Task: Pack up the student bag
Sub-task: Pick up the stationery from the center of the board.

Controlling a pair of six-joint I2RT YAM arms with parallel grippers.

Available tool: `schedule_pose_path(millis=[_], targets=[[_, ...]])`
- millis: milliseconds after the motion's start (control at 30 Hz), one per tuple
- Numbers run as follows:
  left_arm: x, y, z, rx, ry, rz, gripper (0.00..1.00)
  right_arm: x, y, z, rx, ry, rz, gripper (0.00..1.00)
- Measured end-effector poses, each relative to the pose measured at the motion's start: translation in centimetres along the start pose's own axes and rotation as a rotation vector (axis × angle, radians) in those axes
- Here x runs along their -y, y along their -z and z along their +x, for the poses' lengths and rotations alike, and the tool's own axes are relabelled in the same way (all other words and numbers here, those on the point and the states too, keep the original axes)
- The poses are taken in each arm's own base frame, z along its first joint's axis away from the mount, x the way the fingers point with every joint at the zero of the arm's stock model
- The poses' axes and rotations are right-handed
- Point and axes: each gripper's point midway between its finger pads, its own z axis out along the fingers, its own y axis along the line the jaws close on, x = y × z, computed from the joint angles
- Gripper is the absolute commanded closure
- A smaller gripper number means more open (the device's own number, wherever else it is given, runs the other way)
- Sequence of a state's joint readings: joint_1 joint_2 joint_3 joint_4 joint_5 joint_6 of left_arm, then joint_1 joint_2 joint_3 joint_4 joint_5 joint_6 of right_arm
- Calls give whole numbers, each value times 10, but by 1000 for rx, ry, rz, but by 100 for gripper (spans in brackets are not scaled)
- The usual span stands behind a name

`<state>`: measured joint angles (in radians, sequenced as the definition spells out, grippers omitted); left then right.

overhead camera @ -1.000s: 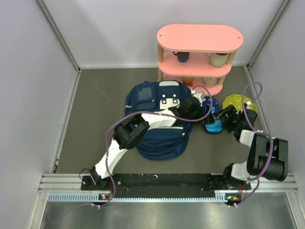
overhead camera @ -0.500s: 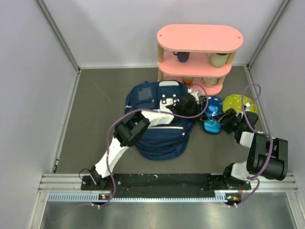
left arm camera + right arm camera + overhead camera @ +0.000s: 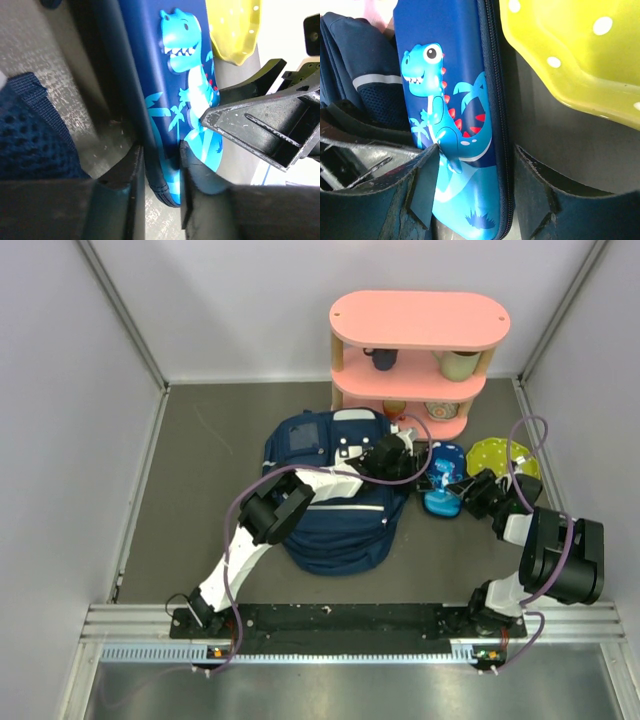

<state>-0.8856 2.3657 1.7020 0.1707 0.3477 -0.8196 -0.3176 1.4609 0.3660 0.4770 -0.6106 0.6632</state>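
Grey table top enclosed by pale walls, with a pink three-tier shelf against the far wall. The shelf carries a dark mug and a pale green cup on its middle tier, and small bowls on the tier below

The student bag, a navy backpack with white patches near its top and a thin white stripe, lies flat at the centre of the table. Its top points toward the shelf, and the left arm reaches across it

A blue pencil case printed with a light blue dinosaur lies just to the right of the bag. It sits between the bag and a yellow-green plate with white dots

The left gripper is drawn in narrow on the near end of the pencil case. Its two dark fingers sit against either side of the case's zipped edge, and the bag's navy mesh shows at the lower left of the wrist view

The right gripper meets the same case from the opposite side and stands about half wide, astride the case. One finger overlaps the printed face, while a thin dark gap separates the other from the zip edge beside the plate. Whether its pads press the case cannot be told

In the left wrist view, one black finger of the right gripper ends at the dinosaur print. The rim of the plate lies close alongside the case
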Motion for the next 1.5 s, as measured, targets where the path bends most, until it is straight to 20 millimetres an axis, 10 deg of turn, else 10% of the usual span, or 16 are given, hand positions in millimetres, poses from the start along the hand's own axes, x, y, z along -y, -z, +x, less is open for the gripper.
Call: schedule_pose_path(millis=[200,467,733,1067,1200,1400,1500], targets=[[-1,-1,-4,8,24,6,100,0,0,1,7,-3,-8,45],[5,8,-4,9,5,3,100,-12,6,5,-15,-17,-44,15],[49,49,14,-27,-4,97,100,-44,26,16,-66,24,-125,7],[64,75,14,-27,-3,162,100,-80,53,9,-7,99,-226,62],[70,89,14,-6,-22,161,100,-94,67,12,8,113,-268,100],[75,102,12,1,-56,167,41,-112,78,16,-3,110,-337,100],[64,121,13,31,-84,105,34,-110,81,19,-9,100,-321,100]])
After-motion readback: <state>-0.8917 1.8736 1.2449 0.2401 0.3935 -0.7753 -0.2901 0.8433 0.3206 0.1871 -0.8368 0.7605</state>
